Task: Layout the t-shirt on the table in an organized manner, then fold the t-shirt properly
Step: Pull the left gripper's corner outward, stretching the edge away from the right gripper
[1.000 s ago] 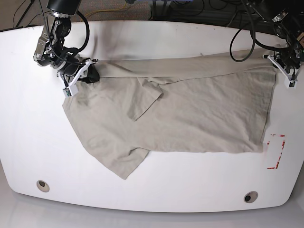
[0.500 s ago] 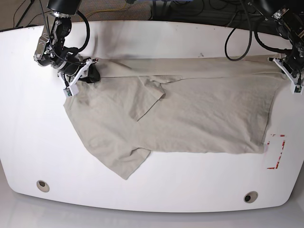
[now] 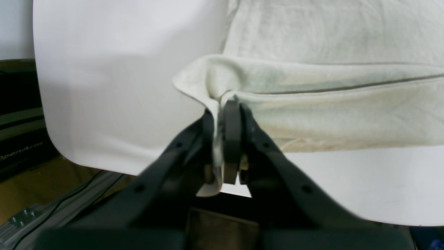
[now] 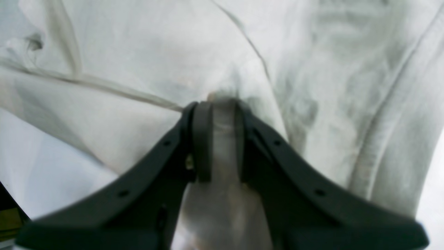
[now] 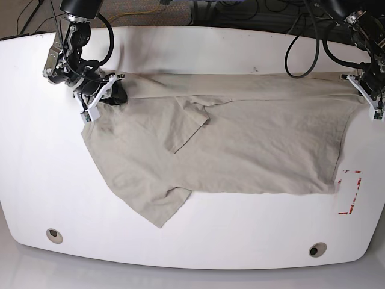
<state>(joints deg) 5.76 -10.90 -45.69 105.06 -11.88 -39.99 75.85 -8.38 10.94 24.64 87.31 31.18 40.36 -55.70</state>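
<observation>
The beige t-shirt (image 5: pixel 240 144) lies spread across the white table (image 5: pixel 210 48), with one sleeve folded over its chest and the other pointing at the near edge. At the shirt's far-left corner, my right gripper (image 5: pixel 102 96) is shut on a bunch of cloth. The right wrist view shows that gripper (image 4: pixel 218 107) pinching a fold of the t-shirt (image 4: pixel 138 52). On the far right my left gripper (image 5: pixel 368 96) is shut on the shirt's corner. The left wrist view shows this gripper (image 3: pixel 223 111) clamping the hem of the t-shirt (image 3: pixel 329 104) near the table (image 3: pixel 121 86) edge.
Two round grey holes (image 5: pixel 54 235) (image 5: pixel 317 249) sit near the front edge. A red dashed mark (image 5: pixel 350 191) lies just right of the shirt's hem. Cables (image 5: pixel 240 12) run behind the far edge. The left gripper hangs close to the table's right edge.
My left gripper has moved toward the right edge with the corner, drawing the shirt's far edge straighter and tauter. The right gripper has stayed put.
</observation>
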